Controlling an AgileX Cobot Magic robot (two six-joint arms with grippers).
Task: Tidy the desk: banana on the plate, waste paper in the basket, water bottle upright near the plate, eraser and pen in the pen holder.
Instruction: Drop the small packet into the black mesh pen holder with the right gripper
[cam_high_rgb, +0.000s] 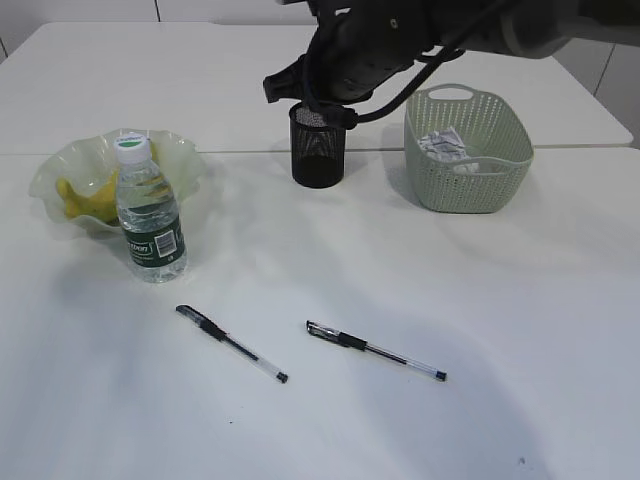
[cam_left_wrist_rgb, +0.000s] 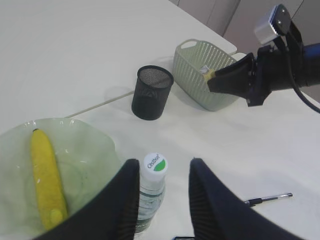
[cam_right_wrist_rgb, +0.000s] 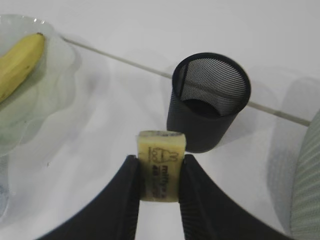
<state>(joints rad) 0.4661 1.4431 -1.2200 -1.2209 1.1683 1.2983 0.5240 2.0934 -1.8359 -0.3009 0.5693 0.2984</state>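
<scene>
My right gripper (cam_right_wrist_rgb: 159, 162) is shut on a yellowish eraser (cam_right_wrist_rgb: 161, 142) and holds it in the air, just in front of and above the black mesh pen holder (cam_right_wrist_rgb: 210, 100). In the exterior view this gripper (cam_high_rgb: 278, 86) hangs over the holder (cam_high_rgb: 317, 150). My left gripper (cam_left_wrist_rgb: 172, 162) is open and empty well away from the upright water bottle (cam_left_wrist_rgb: 154, 172). The banana (cam_high_rgb: 85, 200) lies in the green glass plate (cam_high_rgb: 180, 150). The bottle (cam_high_rgb: 150, 215) stands beside the plate. Two pens (cam_high_rgb: 232, 343) (cam_high_rgb: 375, 350) lie on the table. Waste paper (cam_high_rgb: 440, 143) lies in the basket (cam_high_rgb: 468, 185).
The white table has a seam running behind the plate and holder. The basket stands right of the pen holder, close to it. The right arm's dark body and cables hang over the back middle of the table.
</scene>
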